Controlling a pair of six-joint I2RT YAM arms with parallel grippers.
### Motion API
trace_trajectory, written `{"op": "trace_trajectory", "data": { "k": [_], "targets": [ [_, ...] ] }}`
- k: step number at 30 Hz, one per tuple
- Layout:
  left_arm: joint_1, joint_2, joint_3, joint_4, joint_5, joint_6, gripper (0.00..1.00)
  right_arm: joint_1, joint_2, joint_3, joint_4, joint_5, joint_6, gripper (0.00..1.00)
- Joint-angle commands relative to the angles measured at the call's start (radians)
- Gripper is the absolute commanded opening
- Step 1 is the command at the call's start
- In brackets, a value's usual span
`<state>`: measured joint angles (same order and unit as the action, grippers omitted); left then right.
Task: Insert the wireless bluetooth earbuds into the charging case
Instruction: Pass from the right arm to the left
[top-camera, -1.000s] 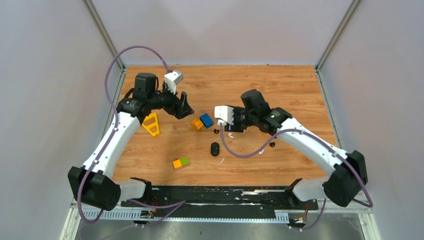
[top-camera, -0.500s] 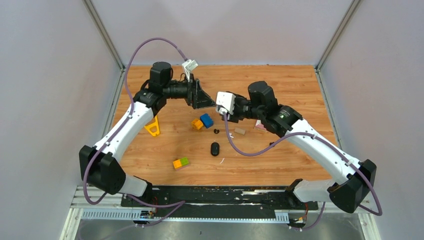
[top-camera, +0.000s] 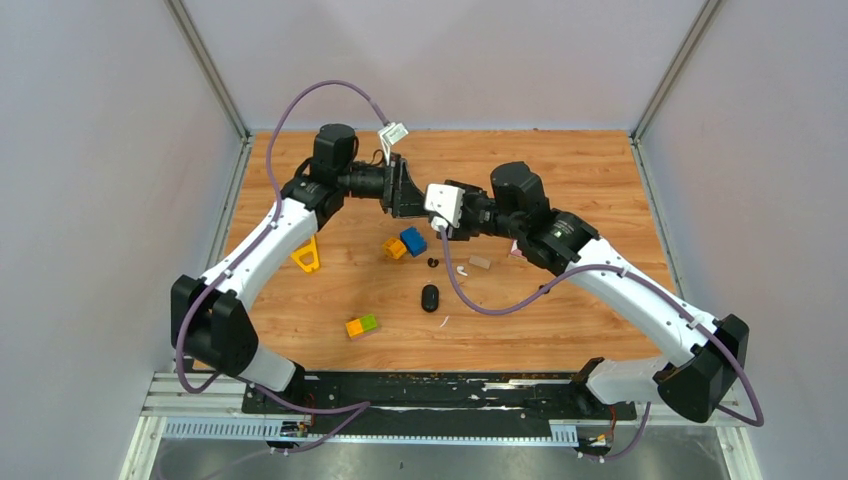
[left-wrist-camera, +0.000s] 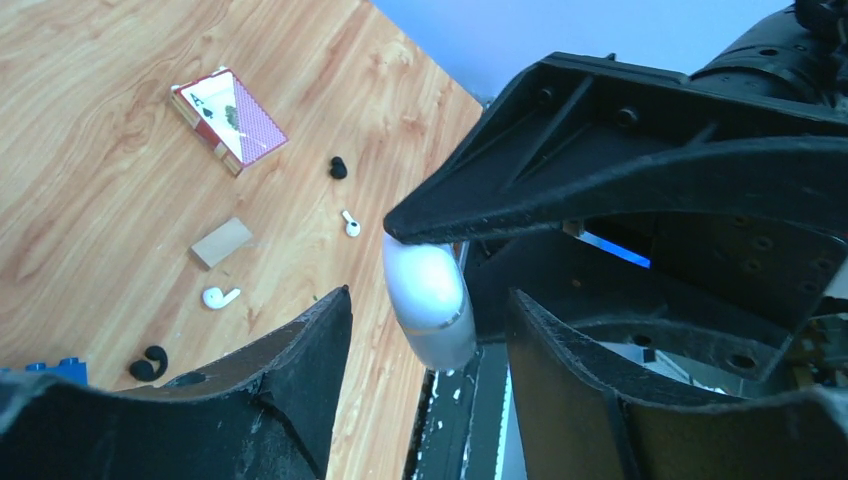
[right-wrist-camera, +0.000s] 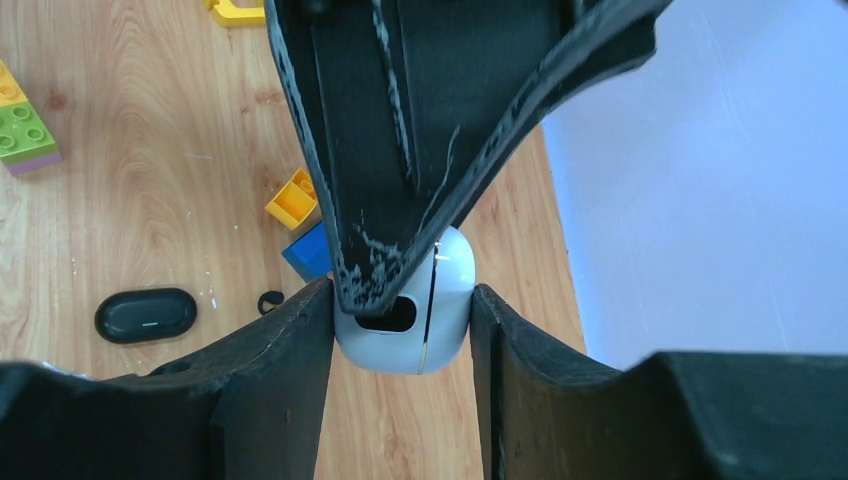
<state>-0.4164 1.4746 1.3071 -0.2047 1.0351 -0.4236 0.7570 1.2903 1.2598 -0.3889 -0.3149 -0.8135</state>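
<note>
L gripper (left-wrist-camera: 428, 300) & R gripper (right-wrist-camera: 400, 295) meet tip to tip in mid-air over the far-centre of the table (top-camera: 600, 180); the white charging case (right-wrist-camera: 447, 300) sits between them. R gripper has it: both fingers pressed on the case's sides, no gap in the R wrist view. L gripper's fingers stand wide apart, straddling the case crosswise to R's; bare wood shows btwn one L finger and the case, a dark gap on the other side, so L isn't clamping it; one L finger crosses the case's face in the R wrist view. Case shows a seam & a dark slot; can't tell if the lid is ajar.

All four buds lie on the table, none in a case. 1st white bud (left-wrist-camera: 220, 296) is just beside the wood block (left-wrist-camera: 221, 242), on its near-left; 1st black bud (left-wrist-camera: 150, 363) is just right of the blue block (top-camera: 412, 240). 2nd white bud (left-wrist-camera: 350, 222) & 2nd black bud (left-wrist-camera: 338, 168) lie further right, close together but apart, near-right of the card box (left-wrist-camera: 228, 118). Black charging case (top-camera: 430, 298) lies flat near centre, nearer than the blue block; orange-green block (top-camera: 362, 325) is to its near-left; yellow piece (top-camera: 306, 253) is at far left.
</note>
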Motion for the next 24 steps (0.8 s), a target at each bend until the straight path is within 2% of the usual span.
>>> {"op": "trace_trajectory", "data": {
  "k": [1, 10, 13, 15, 19, 24],
  "targets": [
    [-0.009, 0.026, 0.058, 0.025, 0.036, -0.024, 0.64, 0.014, 0.007, 0.056, 0.093, 0.019, -0.02, 0.3],
    [-0.009, 0.035, 0.06, 0.05, 0.052, -0.033, 0.51, 0.021, 0.0, 0.034, 0.108, 0.024, -0.021, 0.31],
    [-0.009, 0.041, 0.057, 0.066, 0.057, -0.043, 0.43, 0.021, 0.0, 0.03, 0.109, 0.019, -0.02, 0.33],
    [-0.009, 0.046, 0.057, 0.073, 0.065, -0.048, 0.33, 0.021, 0.001, 0.028, 0.108, 0.015, -0.02, 0.37],
    [-0.009, 0.049, 0.056, 0.08, 0.072, -0.04, 0.23, 0.022, 0.003, 0.031, 0.068, 0.019, 0.004, 0.59],
    [-0.007, 0.038, 0.07, 0.039, 0.064, 0.012, 0.13, -0.036, 0.005, 0.104, -0.127, -0.095, 0.1, 0.68]
  ]
}}
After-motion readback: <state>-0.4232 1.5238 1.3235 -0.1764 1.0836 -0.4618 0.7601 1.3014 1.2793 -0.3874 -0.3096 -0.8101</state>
